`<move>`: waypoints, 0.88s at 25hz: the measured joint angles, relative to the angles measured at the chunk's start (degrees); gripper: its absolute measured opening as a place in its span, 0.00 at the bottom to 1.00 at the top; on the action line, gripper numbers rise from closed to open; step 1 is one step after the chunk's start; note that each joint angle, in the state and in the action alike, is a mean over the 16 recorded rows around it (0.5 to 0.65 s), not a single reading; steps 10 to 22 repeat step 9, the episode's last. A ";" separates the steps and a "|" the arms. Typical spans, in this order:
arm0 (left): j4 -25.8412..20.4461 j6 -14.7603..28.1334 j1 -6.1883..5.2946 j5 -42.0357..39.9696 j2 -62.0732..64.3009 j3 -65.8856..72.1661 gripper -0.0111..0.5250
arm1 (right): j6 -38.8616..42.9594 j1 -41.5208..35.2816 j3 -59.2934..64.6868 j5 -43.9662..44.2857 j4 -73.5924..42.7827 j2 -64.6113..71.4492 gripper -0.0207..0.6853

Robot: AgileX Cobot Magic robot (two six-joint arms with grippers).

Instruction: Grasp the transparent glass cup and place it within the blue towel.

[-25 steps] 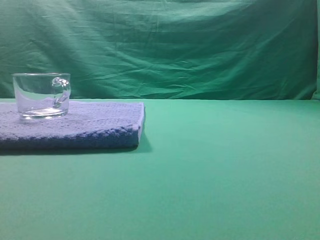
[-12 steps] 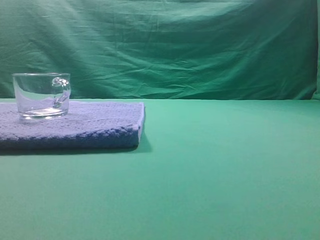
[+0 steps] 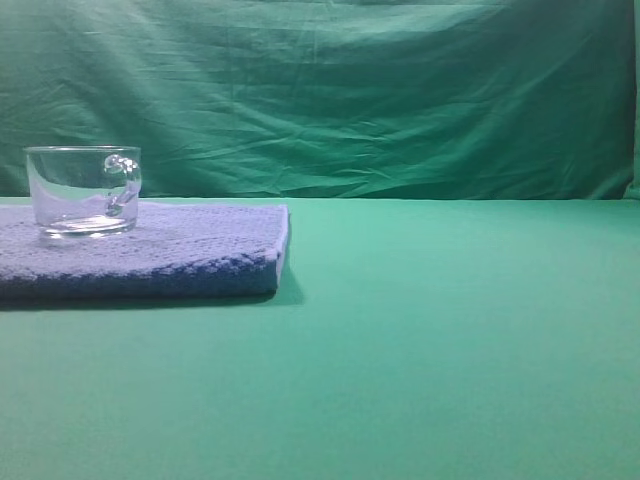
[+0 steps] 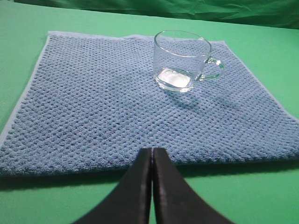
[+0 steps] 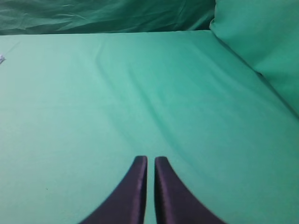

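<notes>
The transparent glass cup (image 3: 85,190) stands upright on the blue towel (image 3: 180,250) at the left of the exterior high view, handle to the right. In the left wrist view the cup (image 4: 183,60) sits on the far right part of the towel (image 4: 93,102). My left gripper (image 4: 152,150) is shut and empty, its tips over the towel's near edge, well short of the cup. My right gripper (image 5: 150,158) is shut and empty over bare green cloth. Neither gripper shows in the exterior high view.
A green cloth (image 3: 450,330) covers the table, and a wrinkled green backdrop (image 3: 350,90) hangs behind it. In the right wrist view a raised green fold (image 5: 261,42) lies at the far right.
</notes>
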 joint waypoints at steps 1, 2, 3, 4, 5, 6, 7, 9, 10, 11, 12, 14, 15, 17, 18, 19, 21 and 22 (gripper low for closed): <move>0.00 0.00 0.00 0.00 0.00 0.00 0.02 | 0.00 0.00 0.00 0.01 0.00 0.00 0.10; 0.00 0.00 0.00 0.00 0.00 0.00 0.02 | 0.00 0.00 0.00 0.02 0.00 0.00 0.10; 0.00 0.00 0.00 0.00 0.00 0.00 0.02 | 0.00 0.00 0.00 0.02 0.00 0.00 0.10; 0.00 0.00 0.00 0.00 0.00 0.00 0.02 | 0.00 0.00 0.00 0.02 0.00 0.00 0.10; 0.00 0.00 0.00 0.00 0.00 0.00 0.02 | 0.00 0.00 0.00 0.03 0.00 0.00 0.10; 0.00 0.00 0.00 0.00 0.00 0.00 0.02 | 0.00 0.00 0.00 0.03 0.00 0.00 0.10; 0.00 0.00 0.00 0.00 0.00 0.00 0.02 | 0.00 0.00 0.00 0.03 0.00 0.00 0.10; 0.00 0.00 0.00 0.00 0.00 0.00 0.02 | 0.00 0.00 0.00 0.05 0.00 0.00 0.10; 0.00 0.00 0.00 0.00 0.00 0.00 0.02 | 0.00 0.00 0.00 0.05 0.00 0.00 0.10; 0.00 0.00 0.00 0.00 0.00 0.00 0.02 | 0.00 0.00 0.00 0.05 0.00 0.00 0.10; 0.00 0.00 0.00 0.00 0.00 0.00 0.02 | 0.00 0.00 0.00 0.05 0.00 0.00 0.10; 0.00 0.00 0.00 0.00 0.00 0.00 0.02 | 0.00 0.00 0.00 0.05 0.00 0.00 0.10; 0.00 0.00 0.00 0.00 0.00 0.00 0.02 | 0.00 0.00 0.00 0.05 0.00 0.00 0.10; 0.00 0.00 0.00 0.00 0.00 0.00 0.02 | 0.00 0.00 0.00 0.05 0.00 0.00 0.10; 0.00 0.00 0.00 0.00 0.00 0.00 0.02 | 0.00 0.00 0.00 0.05 0.00 0.00 0.10; 0.00 0.00 0.00 0.00 0.00 0.00 0.02 | 0.00 0.00 0.00 0.05 0.00 0.00 0.10; 0.00 0.00 0.00 0.00 0.00 0.00 0.02 | 0.00 0.00 0.00 0.05 0.00 0.00 0.10; 0.00 0.00 0.00 0.00 0.00 0.00 0.02 | 0.00 0.00 0.00 0.05 0.00 0.00 0.10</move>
